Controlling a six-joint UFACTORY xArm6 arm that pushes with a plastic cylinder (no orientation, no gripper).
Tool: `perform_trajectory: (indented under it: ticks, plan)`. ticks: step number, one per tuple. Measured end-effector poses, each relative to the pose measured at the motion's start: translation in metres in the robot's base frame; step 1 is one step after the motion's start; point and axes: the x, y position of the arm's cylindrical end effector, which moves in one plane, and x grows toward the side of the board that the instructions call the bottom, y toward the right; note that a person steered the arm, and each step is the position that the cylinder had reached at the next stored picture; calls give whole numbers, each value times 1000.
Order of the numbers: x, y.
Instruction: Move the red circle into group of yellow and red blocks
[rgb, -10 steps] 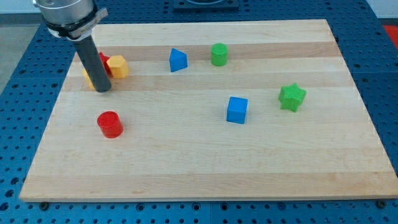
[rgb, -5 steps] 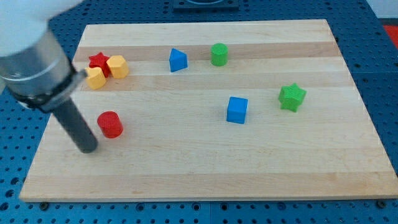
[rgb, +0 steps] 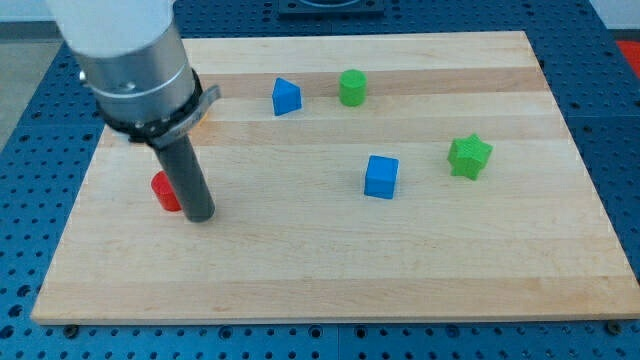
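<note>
The arm carried no gripper and held nothing; it ended in a straight dark rod, and my tip (rgb: 201, 215) rested on the pale wooden board (rgb: 330, 270) in the view's left half. The red circle, a short red cylinder block (rgb: 163, 190), stood directly at the view's left of the rod, partly hidden behind it. Contact between rod and block appeared likely but could not be confirmed.

The group of yellow and red blocks lay toward the view's top left, almost wholly covered by the grey arm housing (rgb: 130, 60); only a small orange-yellow edge (rgb: 205, 112) showed just right of the housing. The red circle was below that position in the view and apart from it.

The remaining blocks stood well clear of the tip:
- blue triangular block (rgb: 286, 97), top centre;
- green cylinder block (rgb: 352, 88), to its right;
- blue cube (rgb: 381, 177), centre right;
- green star block (rgb: 469, 156), farther right.
</note>
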Motion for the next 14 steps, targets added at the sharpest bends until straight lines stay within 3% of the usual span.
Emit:
perform_trajectory:
  ticks: [1, 2, 4, 5, 7, 8, 11, 14]
  plan:
    - [13, -17]
    - [-12, -26]
    - [-108, -26]
    - [-117, -25]
    - [-56, -24]
    - [-56, -57]
    - [-105, -58]
    - [-92, -58]
